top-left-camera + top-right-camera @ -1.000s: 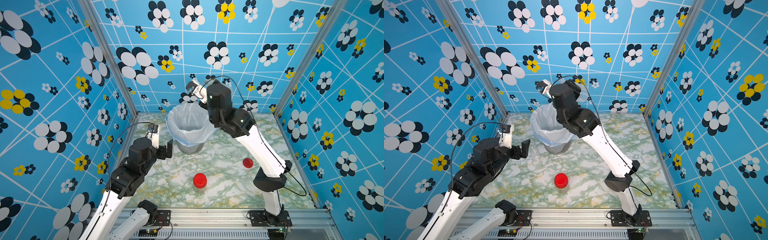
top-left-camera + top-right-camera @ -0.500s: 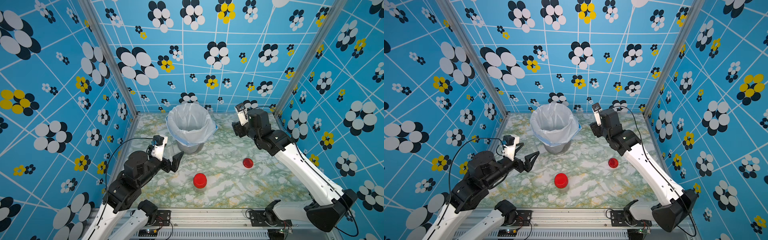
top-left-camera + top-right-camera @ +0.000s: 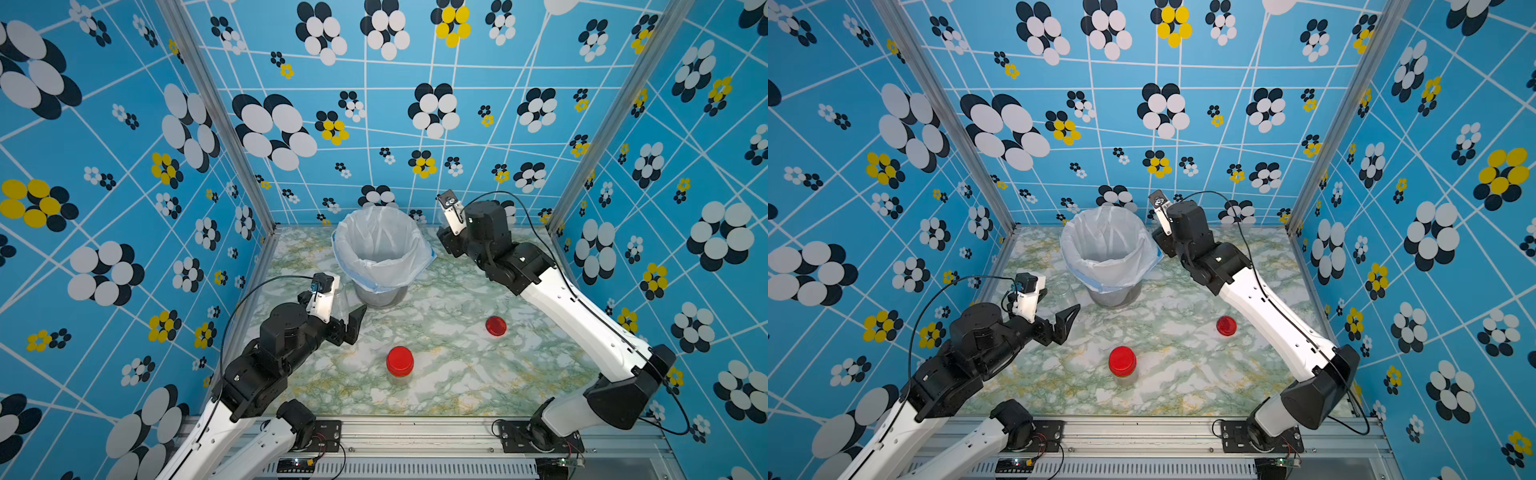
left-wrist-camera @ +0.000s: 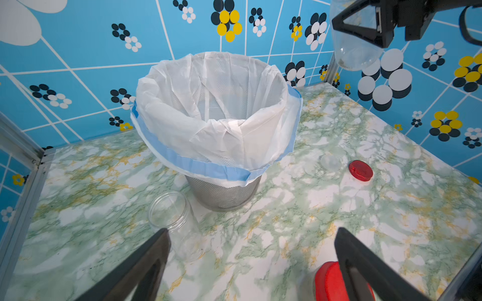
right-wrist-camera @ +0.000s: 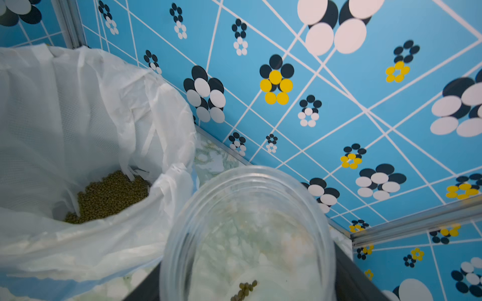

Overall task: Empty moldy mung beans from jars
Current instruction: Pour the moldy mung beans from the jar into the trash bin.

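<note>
My left gripper [image 4: 251, 247] hovers high, fingers spread wide, pinching nothing, just beside the tall jar [image 4: 172, 216], which stands upright, open and empty near the bin [image 3: 380, 297]. A pile of mung beans [image 5: 109, 195] lies in the bin's bag. The lidded jar [image 3: 400, 363] stands mid-table, with the loose red lid [image 3: 496, 325] to its right. My right gripper [image 5: 247, 271] pinches the round jar [image 5: 250, 221] beside the bin rim, with a few stray beans [image 5: 243, 286] inside.
</note>
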Tool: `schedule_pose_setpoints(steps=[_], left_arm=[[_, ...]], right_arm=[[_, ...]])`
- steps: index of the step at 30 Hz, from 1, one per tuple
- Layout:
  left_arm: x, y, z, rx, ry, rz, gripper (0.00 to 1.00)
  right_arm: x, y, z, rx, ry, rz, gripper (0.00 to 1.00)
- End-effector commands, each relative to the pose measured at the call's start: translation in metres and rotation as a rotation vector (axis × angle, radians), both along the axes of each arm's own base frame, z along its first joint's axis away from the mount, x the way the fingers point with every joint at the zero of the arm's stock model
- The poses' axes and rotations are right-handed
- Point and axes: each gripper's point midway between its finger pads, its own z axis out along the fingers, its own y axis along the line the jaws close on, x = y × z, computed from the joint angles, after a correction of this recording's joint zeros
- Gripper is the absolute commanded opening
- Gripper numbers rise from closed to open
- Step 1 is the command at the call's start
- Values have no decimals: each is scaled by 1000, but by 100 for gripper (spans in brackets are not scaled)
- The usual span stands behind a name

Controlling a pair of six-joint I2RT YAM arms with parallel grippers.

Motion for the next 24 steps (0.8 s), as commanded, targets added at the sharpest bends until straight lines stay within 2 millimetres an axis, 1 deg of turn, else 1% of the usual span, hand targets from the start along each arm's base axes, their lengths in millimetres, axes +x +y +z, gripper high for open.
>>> schedule_pose_setpoints(steps=[1, 2, 6, 9, 11, 14, 16, 17, 20, 24], left_arm=[[8, 8, 0, 48, 27, 66, 100], [10, 9, -3, 59, 38, 76, 100], [12, 13, -12, 86, 67, 104, 99], [10, 17, -14, 86, 67, 120, 100], [9, 19, -15, 85, 63, 127, 100], [9, 19, -16, 80, 65, 126, 100], [9, 18, -17, 76, 66, 124, 100], [8, 18, -17, 77, 66, 122, 100], [7, 21, -16, 81, 61, 128, 100], [6, 25, -14, 78, 46, 145, 99]], right_arm=[[10, 19, 1, -304, -62, -50, 43], [13, 29, 4, -342, -78, -57, 43], [17, 57, 17, -385, -110, -42, 42], [19, 77, 21, -472, -146, -35, 42], [22, 93, 16, -566, -163, -35, 42], [27, 111, 11, -712, -186, -73, 42], [27, 121, 13, -743, -221, -73, 42], [30, 131, 3, -768, -220, -61, 42], [34, 141, -8, -848, -237, -65, 42], [40, 149, -20, -934, -250, -73, 42]])
